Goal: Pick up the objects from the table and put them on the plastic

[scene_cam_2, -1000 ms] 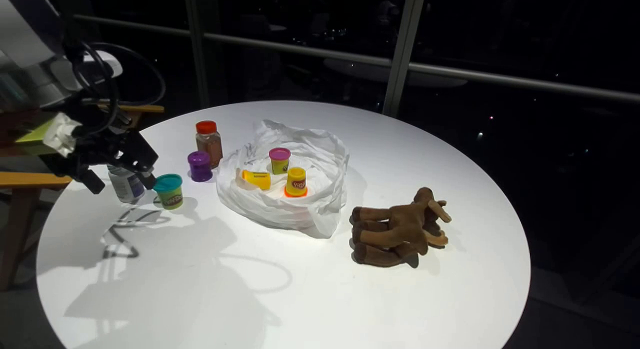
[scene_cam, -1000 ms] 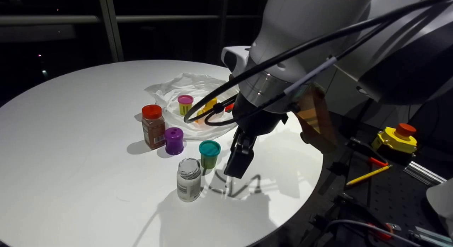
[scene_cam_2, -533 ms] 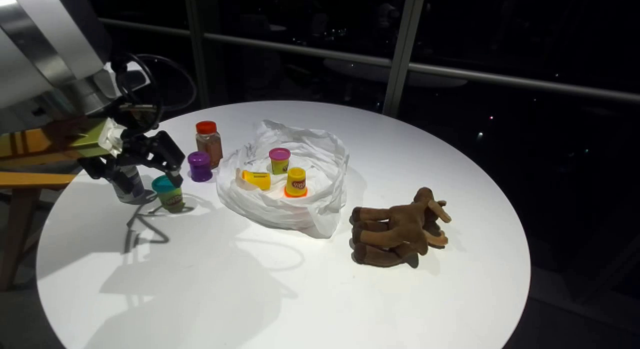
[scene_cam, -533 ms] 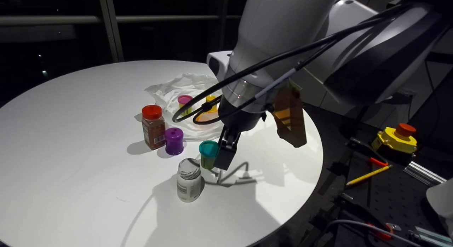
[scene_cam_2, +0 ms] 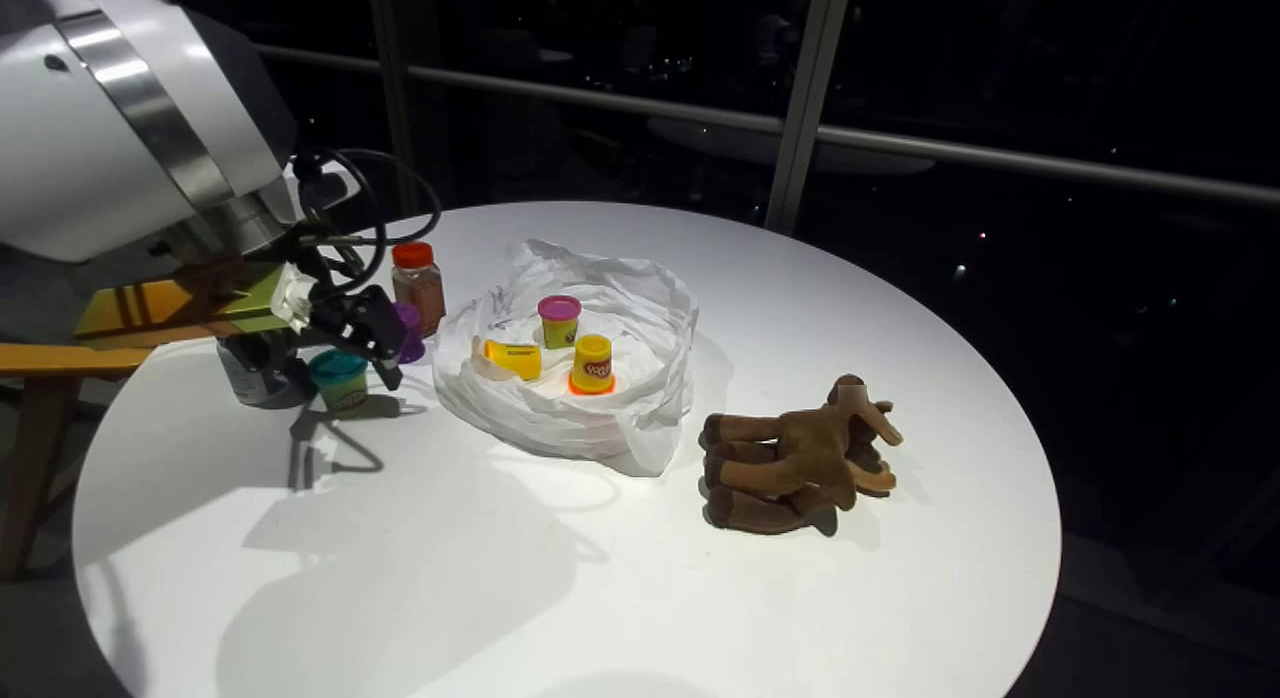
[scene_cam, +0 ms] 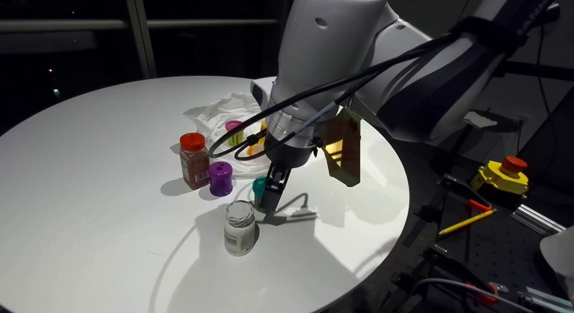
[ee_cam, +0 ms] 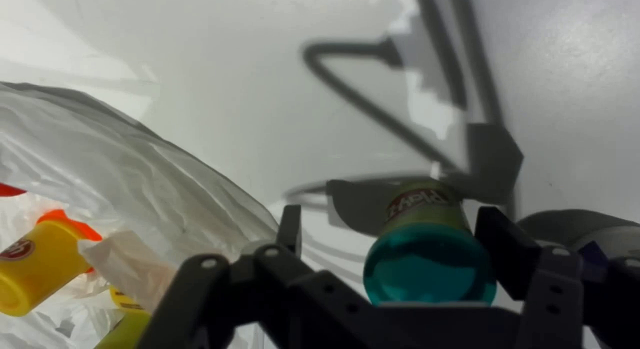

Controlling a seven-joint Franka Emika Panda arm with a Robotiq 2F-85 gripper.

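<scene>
Worktop (scene_cam_2: 760, 618): round, smooth and white, with a dull sheen.
Plastic (scene_cam_2: 545, 428): thin, translucent white film, creased all over, its edge bunched into a loose, ridged rim.
Pots on the plastic: a pink-lidded pot (scene_cam_2: 560, 323), squat and upright; an upright yellow pot (scene_cam_2: 593, 363) with orange at its foot; a second yellow pot (scene_cam_2: 518, 361) lying on its side.
Red-lidded jar (scene_cam: 193, 165): clear and flat-sided, reddish brown inside, upright on the worktop.
Purple cup (scene_cam: 220, 178): glossy, round-topped, upright just beside that jar.
White jar (scene_cam: 239, 234): round-bodied, with a printed label, upright on the worktop.
Plush animal (scene_cam_2: 800, 458): soft brown with paler tan parts, lying across the plastic from me.
Teal-lidded pot (ee_cam: 430, 264): short green cylinder under a smooth disc, upright on the worktop near the white jar.
Pincer (ee_cam: 393, 234): my two dark, blocky fingers stand spread, one on either side of the teal-lidded pot, which is ungripped. Bare worktop shows between it and the finger nearer the plastic; the other finger is just beside the lid, and whether it touches I cannot tell.
</scene>
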